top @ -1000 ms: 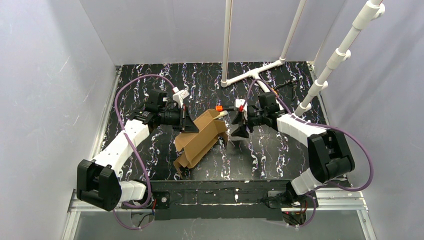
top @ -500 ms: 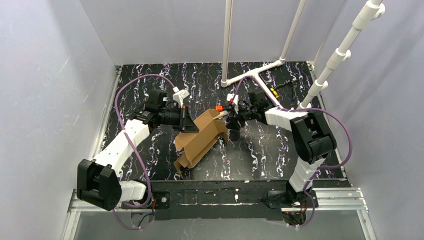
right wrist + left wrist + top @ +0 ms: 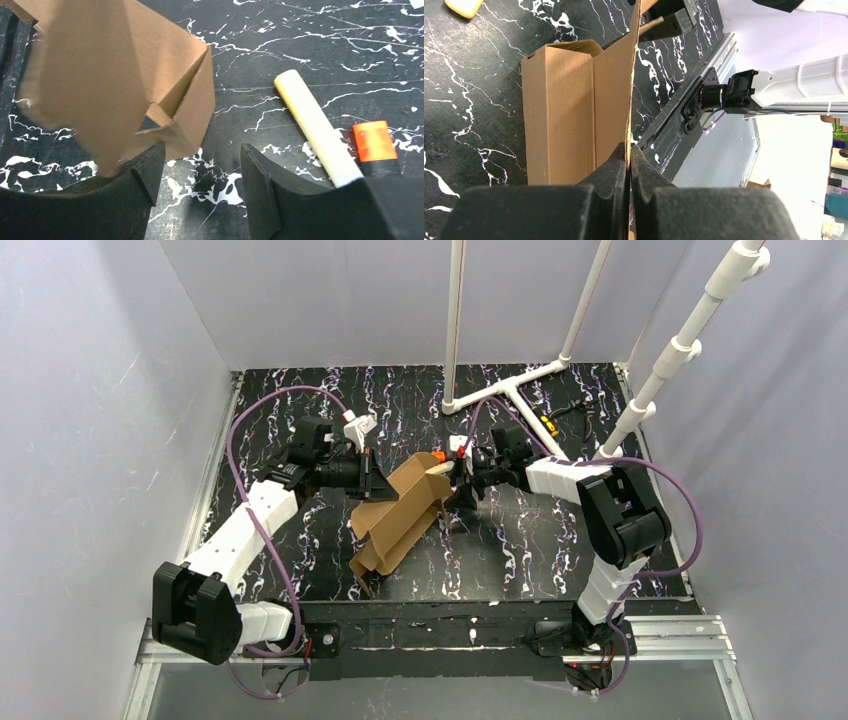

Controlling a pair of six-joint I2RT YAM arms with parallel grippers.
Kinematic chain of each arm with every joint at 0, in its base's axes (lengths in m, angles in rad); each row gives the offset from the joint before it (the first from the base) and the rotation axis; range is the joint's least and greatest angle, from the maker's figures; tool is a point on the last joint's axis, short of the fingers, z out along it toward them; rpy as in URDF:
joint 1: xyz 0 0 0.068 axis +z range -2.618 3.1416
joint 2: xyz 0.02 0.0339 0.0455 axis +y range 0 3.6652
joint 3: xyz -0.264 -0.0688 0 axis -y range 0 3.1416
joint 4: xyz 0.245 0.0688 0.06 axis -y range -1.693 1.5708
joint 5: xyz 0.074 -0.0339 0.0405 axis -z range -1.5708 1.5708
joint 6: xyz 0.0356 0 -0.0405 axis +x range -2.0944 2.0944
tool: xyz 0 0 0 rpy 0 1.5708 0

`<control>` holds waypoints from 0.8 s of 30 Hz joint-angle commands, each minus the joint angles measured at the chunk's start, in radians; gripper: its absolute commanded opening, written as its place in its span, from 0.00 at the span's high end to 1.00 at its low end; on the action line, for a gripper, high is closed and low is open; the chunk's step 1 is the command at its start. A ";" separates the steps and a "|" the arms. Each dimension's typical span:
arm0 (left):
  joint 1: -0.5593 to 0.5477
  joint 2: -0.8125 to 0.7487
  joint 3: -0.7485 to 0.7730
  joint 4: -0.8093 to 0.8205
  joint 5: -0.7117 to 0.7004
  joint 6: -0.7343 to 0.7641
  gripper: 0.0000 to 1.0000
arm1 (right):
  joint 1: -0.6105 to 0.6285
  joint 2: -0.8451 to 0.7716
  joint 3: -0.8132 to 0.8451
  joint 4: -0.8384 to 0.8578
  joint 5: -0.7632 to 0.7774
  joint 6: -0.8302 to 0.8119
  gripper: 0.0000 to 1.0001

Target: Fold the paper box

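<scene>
Now — left gripper (image 3: 629, 150) pinched on paper box (image 3: 569, 110) panel | right gripper (image 3: 201, 152) jaws apart, empty, beside box corner

Enclosed workcell around a black marbled table (image 3: 540, 550).
Pale lavender walls (image 3: 100, 390) rise on the table's left, far and right sides; white pipes (image 3: 456, 320) stand at its far edge (one leans at right); a metal rail (image 3: 680, 640) fronts its near edge.

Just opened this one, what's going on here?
Two arms are folding a paper box, which lies partly folded on the table. The left gripper is shut on the thin edge of a raised panel. The right gripper is open beside a corner on the opposite side, gripping nothing.
</scene>
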 commanded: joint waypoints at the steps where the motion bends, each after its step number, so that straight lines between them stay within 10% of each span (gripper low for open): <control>1: -0.005 -0.036 -0.022 0.033 -0.010 -0.014 1.00 | 0.005 -0.023 -0.037 0.080 -0.050 0.036 0.34; 14: -0.006 -0.059 -0.057 0.073 0.001 -0.034 1.00 | 0.041 -0.026 -0.094 0.234 -0.032 0.145 0.39; 24: -0.006 -0.066 -0.067 0.078 0.002 -0.041 1.00 | 0.046 0.011 -0.237 0.768 0.021 0.508 0.40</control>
